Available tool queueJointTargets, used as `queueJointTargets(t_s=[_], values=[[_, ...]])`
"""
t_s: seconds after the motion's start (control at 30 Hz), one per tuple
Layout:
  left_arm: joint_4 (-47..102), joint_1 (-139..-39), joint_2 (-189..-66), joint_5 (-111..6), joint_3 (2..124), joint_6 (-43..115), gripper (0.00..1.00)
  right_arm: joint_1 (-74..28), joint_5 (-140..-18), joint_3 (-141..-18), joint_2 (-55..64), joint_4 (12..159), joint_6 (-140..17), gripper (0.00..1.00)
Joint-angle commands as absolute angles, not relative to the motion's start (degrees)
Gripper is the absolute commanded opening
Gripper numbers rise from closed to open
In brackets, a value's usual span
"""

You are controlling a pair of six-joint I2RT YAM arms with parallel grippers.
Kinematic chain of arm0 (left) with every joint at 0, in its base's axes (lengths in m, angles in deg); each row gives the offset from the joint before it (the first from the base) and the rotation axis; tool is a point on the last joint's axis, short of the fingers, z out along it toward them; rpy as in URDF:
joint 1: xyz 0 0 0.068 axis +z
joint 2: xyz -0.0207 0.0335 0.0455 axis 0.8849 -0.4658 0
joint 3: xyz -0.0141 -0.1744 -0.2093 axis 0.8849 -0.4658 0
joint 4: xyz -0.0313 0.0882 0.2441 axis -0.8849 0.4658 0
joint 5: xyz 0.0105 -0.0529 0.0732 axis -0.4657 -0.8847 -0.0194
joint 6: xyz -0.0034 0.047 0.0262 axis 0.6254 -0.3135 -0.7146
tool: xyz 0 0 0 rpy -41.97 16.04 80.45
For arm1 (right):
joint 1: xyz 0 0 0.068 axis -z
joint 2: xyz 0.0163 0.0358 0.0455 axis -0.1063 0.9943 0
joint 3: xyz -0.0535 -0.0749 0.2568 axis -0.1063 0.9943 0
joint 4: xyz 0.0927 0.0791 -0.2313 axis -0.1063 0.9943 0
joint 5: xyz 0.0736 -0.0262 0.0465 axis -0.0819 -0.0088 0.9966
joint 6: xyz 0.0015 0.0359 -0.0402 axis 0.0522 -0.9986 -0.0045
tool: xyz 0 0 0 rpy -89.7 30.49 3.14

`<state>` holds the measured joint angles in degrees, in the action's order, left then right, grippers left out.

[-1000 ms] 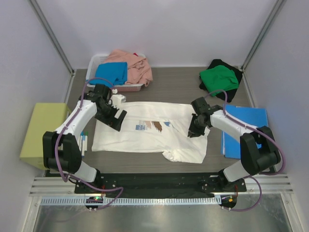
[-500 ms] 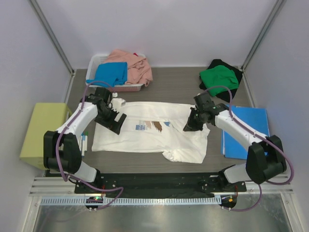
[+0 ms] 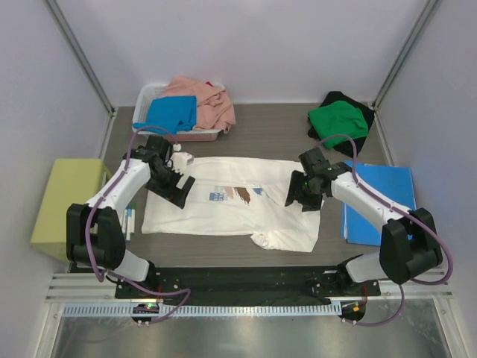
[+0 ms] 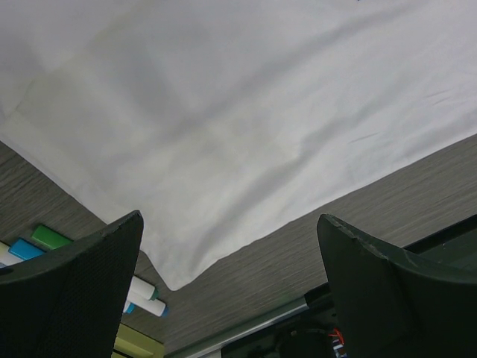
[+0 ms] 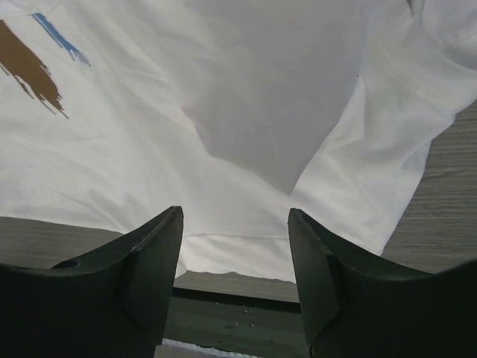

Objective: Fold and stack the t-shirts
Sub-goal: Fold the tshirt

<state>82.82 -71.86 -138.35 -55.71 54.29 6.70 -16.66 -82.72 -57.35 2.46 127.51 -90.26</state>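
A white t-shirt [image 3: 231,207] with a blue-and-brown chest print [image 5: 30,71] lies spread flat on the table. Its right part is folded into a pointed flap [image 5: 276,112]. My left gripper [image 3: 179,191] hovers open over the shirt's left side, above the lower left corner [image 4: 175,280]; nothing is between its fingers [image 4: 89,283]. My right gripper [image 3: 302,197] stands open just above the shirt's right part, holding nothing. A green t-shirt [image 3: 339,119] lies on a black one [image 3: 363,128] at the back right. Bright blue [image 3: 173,112] and salmon pink [image 3: 209,101] t-shirts fill the basket.
The white basket [image 3: 149,93] stands at the back left. A stiff blue folder [image 3: 381,201] lies right of the shirt. A yellow-green box [image 3: 67,205] sits at the table's left edge, with markers [image 3: 128,220] beside it. The black base rail [image 3: 238,280] runs along the near edge.
My right gripper was shut low on the shirt's right part and has opened, letting the cloth go. The left arm has barely moved and stays open.
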Motion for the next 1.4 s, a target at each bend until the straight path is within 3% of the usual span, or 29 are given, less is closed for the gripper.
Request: queueJointTargets(t_s=[0.0, 0.17, 0.27, 0.37, 0.4, 0.5, 0.87, 1.0, 1.2, 1.23, 1.3, 1.37], values=[[81.66, -71.73, -136.65, -55.19, 54.07, 7.01, 1.00, -16.66, -86.62, -57.28, 3.99, 126.31, -88.72, 0.61], [81.49, -71.81, -136.47, -55.02, 53.72, 6.83, 1.00, -16.14, -86.36, -58.50, 6.36, 124.55, -87.93, 0.52], [81.23, -71.73, -136.38, -54.84, 53.28, 6.92, 1.00, -15.96, -86.44, -59.03, 7.85, 123.67, -87.76, 0.40], [81.14, -71.73, -136.03, -54.49, 52.58, 6.74, 1.00, -15.70, -85.74, -60.09, 9.17, 123.31, -87.67, 0.22], [80.96, -71.73, -135.94, -54.31, 52.49, 6.66, 1.00, -15.61, -85.30, -60.52, 9.35, 123.14, -87.75, 0.10], [80.61, -71.73, -135.59, -53.52, 51.96, 6.31, 1.00, -15.52, -84.34, -62.19, 9.44, 123.57, -87.76, 0.01], [80.43, -71.81, -135.85, -53.96, 52.31, 6.65, 1.00, -9.83, -79.15, -71.69, 6.27, 123.76, -87.58, 0.01], [80.61, -71.73, -135.50, -54.14, 52.40, 6.66, 1.00, -3.05, -73.53, -69.15, 10.04, 118.23, -89.77, 0.01], [80.87, -71.73, -135.41, -54.84, 52.14, 6.92, 1.00, -0.58, -73.16, -67.47, 18.04, 109.43, -94.96, 0.01], [80.96, -71.73, -135.41, -54.84, 52.22, 6.92, 1.00, -0.58, -73.34, -67.73, 20.84, 108.82, -94.96, 0.06], [80.96, -71.73, -135.41, -54.84, 52.14, 6.92, 1.00, -0.58, -74.05, -69.04, 23.31, 108.37, -94.09, 0.26], [80.96, -71.73, -135.06, -55.01, 51.87, 7.01, 1.00, -0.58, -75.88, -69.93, 25.69, 108.46, -93.03, 0.33]])
